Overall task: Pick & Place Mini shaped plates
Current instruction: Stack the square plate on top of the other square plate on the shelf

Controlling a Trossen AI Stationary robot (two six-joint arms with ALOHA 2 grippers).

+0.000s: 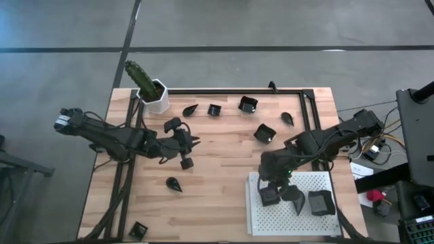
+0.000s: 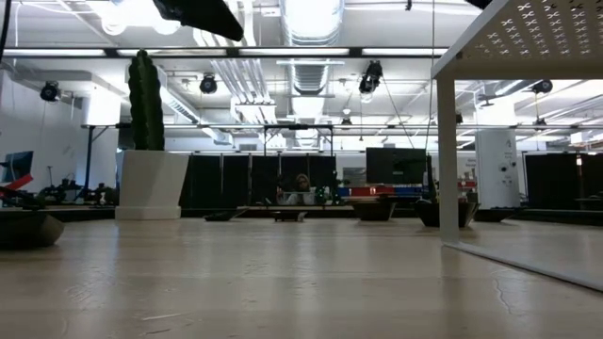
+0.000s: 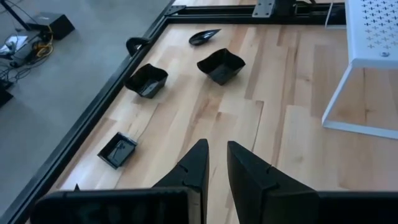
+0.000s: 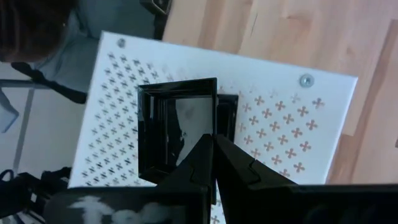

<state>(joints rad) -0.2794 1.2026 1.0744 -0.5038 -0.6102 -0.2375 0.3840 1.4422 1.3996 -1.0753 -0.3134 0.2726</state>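
Several tiny black plates lie scattered on the wooden table [image 1: 224, 163]: square ones [image 1: 248, 104] [image 1: 264, 133] [image 1: 214, 110] and teardrop ones [image 1: 174, 184] [image 1: 287, 118]. Three more are at the white perforated tray [image 1: 308, 220], in a row across its middle. My right gripper [image 4: 215, 144] is over the tray, shut on a square plate [image 4: 174, 127]. My left gripper [image 3: 216, 149] hovers at mid-table, left of centre, its fingers a narrow gap apart and holding nothing. A teardrop plate [image 1: 186, 163] sits just on its near side. My right gripper pinches one side wall [image 4: 215, 112] of the square plate, one finger inside the dish and one outside. The fingers come from above, pointing down. The plate is level over the tray; whether it rests on it, I cannot tell.
A white pot with a green cactus [image 1: 154, 95] stands at the far left corner. A black metal frame [image 1: 237, 91] runs along the far edge and down both sides. The tray stands raised on thin legs [image 2: 447, 160]. Another square plate [image 1: 138, 229] lies at the near left edge.
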